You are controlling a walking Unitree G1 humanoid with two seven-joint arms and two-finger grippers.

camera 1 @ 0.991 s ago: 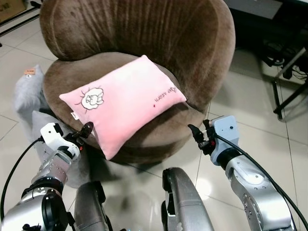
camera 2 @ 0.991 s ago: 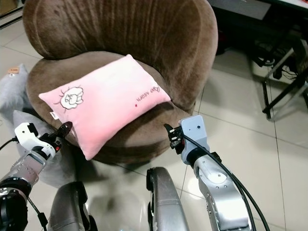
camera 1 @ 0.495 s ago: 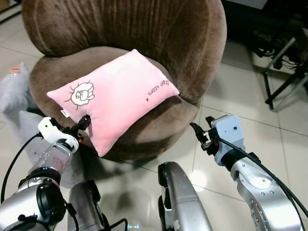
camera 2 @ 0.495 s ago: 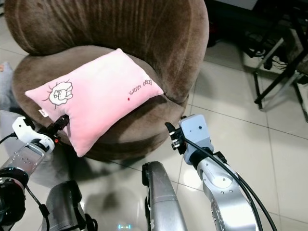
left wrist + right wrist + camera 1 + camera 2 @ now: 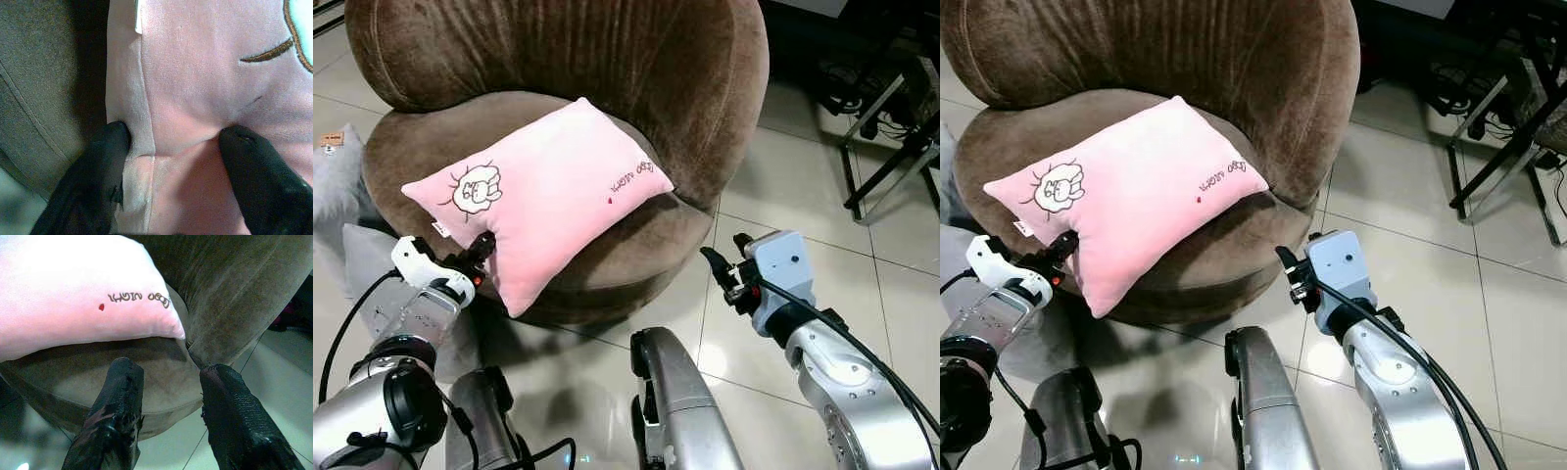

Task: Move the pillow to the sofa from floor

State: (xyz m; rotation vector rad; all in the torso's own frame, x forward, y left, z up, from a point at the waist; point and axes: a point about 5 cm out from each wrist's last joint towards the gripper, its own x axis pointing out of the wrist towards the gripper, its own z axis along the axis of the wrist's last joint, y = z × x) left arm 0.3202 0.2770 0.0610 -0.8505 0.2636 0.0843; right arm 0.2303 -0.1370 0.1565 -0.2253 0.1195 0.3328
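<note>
A pink pillow with a small cartoon print lies slanted on the seat of the round brown sofa, one corner hanging over the seat's front. At the pillow's front left edge my left gripper is shut on it. The left wrist view shows pink fabric bunched between the two black fingertips. My right gripper hovers open over the floor, right of the sofa's front and apart from the pillow. Between its fingers the pillow's far corner and the seat show.
A grey cushion lies on the tiled floor left of the sofa. Black metal stand legs and cables stand at the back right. My own silver legs are just before the sofa. Open tiles lie to the right.
The whole picture has shifted, so the camera moved; the sofa now sits further left in view. My left gripper stays at the pillow's edge and the right one stays open.
</note>
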